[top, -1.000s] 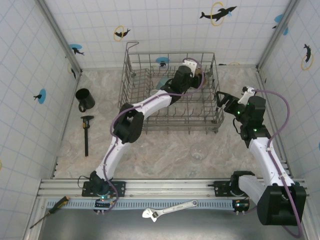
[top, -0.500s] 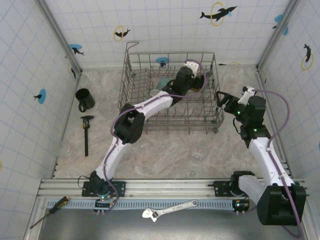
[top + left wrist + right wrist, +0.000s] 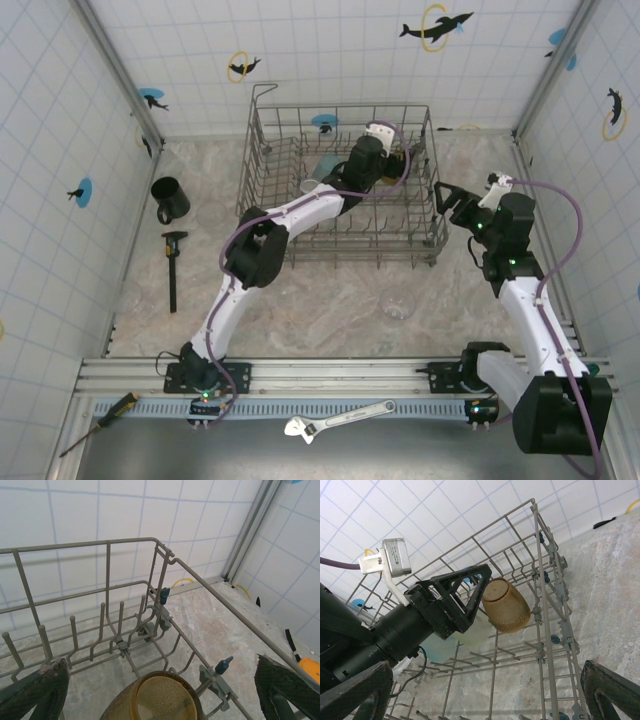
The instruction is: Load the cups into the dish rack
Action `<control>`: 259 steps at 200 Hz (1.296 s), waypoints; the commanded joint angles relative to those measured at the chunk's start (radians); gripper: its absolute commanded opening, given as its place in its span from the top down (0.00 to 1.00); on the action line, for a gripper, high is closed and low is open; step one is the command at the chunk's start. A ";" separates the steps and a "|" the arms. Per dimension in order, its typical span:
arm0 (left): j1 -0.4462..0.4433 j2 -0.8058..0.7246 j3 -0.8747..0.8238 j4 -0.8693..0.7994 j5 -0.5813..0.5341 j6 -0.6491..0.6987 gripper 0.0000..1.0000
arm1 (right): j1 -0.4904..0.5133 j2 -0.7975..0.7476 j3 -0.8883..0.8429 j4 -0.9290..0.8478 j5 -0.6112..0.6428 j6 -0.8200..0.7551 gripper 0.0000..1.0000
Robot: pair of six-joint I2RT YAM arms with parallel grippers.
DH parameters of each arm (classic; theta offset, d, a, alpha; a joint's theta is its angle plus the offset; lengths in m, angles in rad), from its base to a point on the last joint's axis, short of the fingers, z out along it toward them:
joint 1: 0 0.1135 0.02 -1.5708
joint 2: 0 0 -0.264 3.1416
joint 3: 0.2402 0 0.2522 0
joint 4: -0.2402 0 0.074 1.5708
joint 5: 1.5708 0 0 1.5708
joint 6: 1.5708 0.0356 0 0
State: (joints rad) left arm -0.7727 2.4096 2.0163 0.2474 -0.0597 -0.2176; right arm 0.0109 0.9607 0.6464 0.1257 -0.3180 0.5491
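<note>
Right gripper (image 3: 482, 695): we hold it spread wide, with nothing in it.
Dish rack (image 3: 540, 570): we see its wires straight ahead.
Amber tumbler (image 3: 506, 605): ahead of us inside the rack, tipped, base towards us.
Left gripper (image 3: 472, 597): ahead and to the left, its black tip just beside the tumbler; we cannot tell contact.

**Three tumblers in the rack, two cups out on the table**

The dish rack (image 3: 340, 107), a square grey wire basket with rows of upright tines and a tall wire loop (image 3: 264, 92) at its far left corner, stands at the far middle of the table (image 3: 300, 290). Near its far right corner an amber tumbler (image 3: 506, 606) with a textured wall leans among the tines. A pale green tumbler (image 3: 472, 635) and a teal tumbler (image 3: 435, 650) sit further left inside. The black mug (image 3: 170, 198) stands mouth up near the table's left edge. A clear tumbler (image 3: 398, 305) sits apart from the rack's near right corner.
</note>
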 commanded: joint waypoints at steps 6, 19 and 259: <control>0.000 -0.121 -0.048 0.009 0.018 -0.043 0.03 | -0.008 -0.020 0.003 -0.022 -0.015 0.003 0.00; 0.000 -0.154 -0.071 0.017 0.018 -0.043 0.03 | -0.008 -0.023 0.004 -0.031 -0.015 0.006 0.00; 0.040 -0.762 -0.618 -0.270 -0.394 -0.214 0.02 | 0.025 -0.109 0.071 -0.346 0.009 0.005 0.00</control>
State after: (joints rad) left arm -0.7616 1.7058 1.4239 0.0650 -0.3897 -0.3847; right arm 0.0265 0.8707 0.6807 -0.1936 -0.3183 0.5568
